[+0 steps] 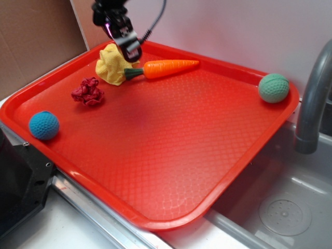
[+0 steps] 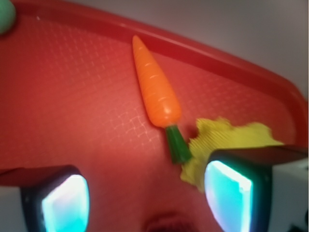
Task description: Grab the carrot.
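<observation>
The carrot (image 1: 168, 68) is glossy orange with a dark green stem end. It lies flat at the back of the red tray (image 1: 155, 155), stem toward the yellow cloth (image 1: 110, 65). In the wrist view the carrot (image 2: 155, 87) lies ahead of the jaws, its stem reaching down toward the right finger (image 2: 229, 195). My gripper (image 1: 128, 52) hangs above the yellow cloth, just left of the carrot's stem. Its jaws stand wide apart and hold nothing; the gripper (image 2: 145, 198) has the carrot's stem and part of the yellow cloth below, between its fingers.
A crumpled red object (image 1: 88, 92) and a blue ball (image 1: 43, 125) lie on the tray's left part. A green ball (image 1: 273, 87) sits in the far right corner. A grey faucet (image 1: 314, 98) and sink stand right of the tray. A wall runs behind.
</observation>
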Action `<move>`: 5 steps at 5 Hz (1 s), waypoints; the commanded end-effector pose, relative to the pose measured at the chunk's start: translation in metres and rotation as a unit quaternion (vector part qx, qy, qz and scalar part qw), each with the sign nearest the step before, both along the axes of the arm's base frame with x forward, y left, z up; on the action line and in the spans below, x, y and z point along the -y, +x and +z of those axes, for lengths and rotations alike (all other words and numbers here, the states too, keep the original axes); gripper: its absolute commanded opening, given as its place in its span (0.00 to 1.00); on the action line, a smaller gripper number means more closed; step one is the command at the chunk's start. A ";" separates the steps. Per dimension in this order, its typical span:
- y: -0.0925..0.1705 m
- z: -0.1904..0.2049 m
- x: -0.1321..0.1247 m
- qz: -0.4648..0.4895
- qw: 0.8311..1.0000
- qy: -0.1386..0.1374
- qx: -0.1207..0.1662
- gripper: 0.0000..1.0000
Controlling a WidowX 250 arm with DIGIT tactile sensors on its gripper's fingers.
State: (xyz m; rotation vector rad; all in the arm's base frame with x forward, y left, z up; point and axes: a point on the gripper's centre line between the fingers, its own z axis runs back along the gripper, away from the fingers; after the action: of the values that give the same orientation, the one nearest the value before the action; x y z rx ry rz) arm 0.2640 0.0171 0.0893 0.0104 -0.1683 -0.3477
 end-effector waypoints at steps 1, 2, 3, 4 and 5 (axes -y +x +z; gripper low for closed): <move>0.044 -0.024 -0.011 -0.008 0.999 0.030 0.011 1.00; 0.055 -0.038 -0.010 -0.024 0.999 0.039 0.002 1.00; 0.062 -0.053 -0.010 -0.051 0.998 0.029 -0.011 1.00; 0.061 -0.056 -0.006 -0.064 0.997 0.029 -0.020 0.00; 0.058 -0.056 -0.003 -0.059 0.997 0.044 -0.023 0.00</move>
State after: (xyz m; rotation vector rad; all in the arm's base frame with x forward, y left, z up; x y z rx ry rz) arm 0.3146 0.0252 0.0204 0.0700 -0.0611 -0.4681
